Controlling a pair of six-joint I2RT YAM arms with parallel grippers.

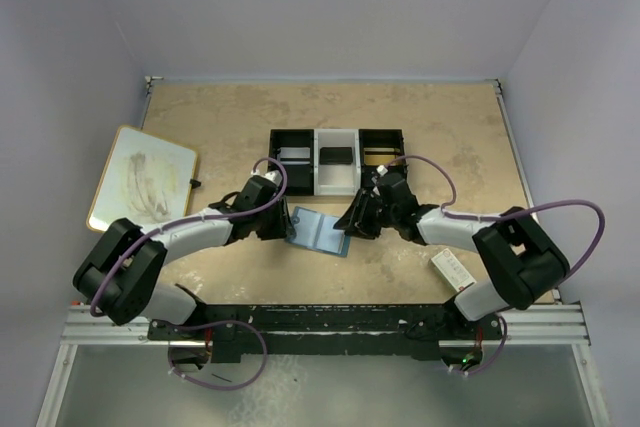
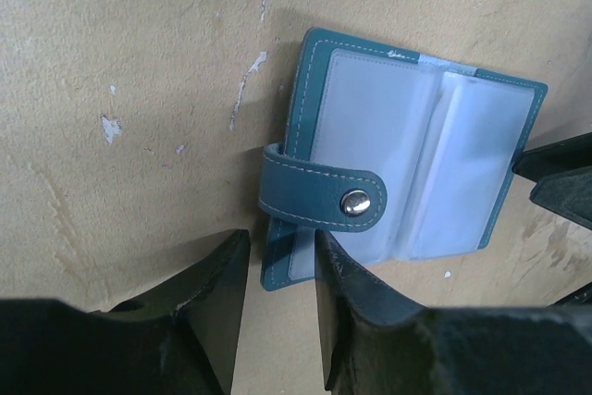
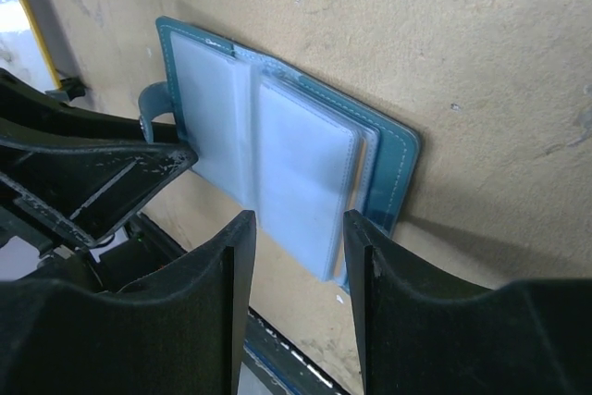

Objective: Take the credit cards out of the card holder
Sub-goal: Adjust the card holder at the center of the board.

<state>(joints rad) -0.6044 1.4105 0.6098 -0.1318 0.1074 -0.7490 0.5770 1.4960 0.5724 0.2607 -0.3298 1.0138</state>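
Black-and-white compartment tray [image 1: 337, 179] sits just past the fingers [image 2: 213, 312]. Smudgy whiteboard [image 1: 142, 179] is way off left and a white box [image 1: 453, 269] is near right, all on the table [image 1: 220, 117].

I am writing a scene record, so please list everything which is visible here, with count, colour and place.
card holder: 1, blue, open, table centre
compartment tray: 1, black and white, far centre
board: 1, white, smudged, far left
box: 1, white, near right
table: 1, beige
left arm: 1, black and white, jaws apart at card holder
right arm: 1, same, jaws apart at card holder
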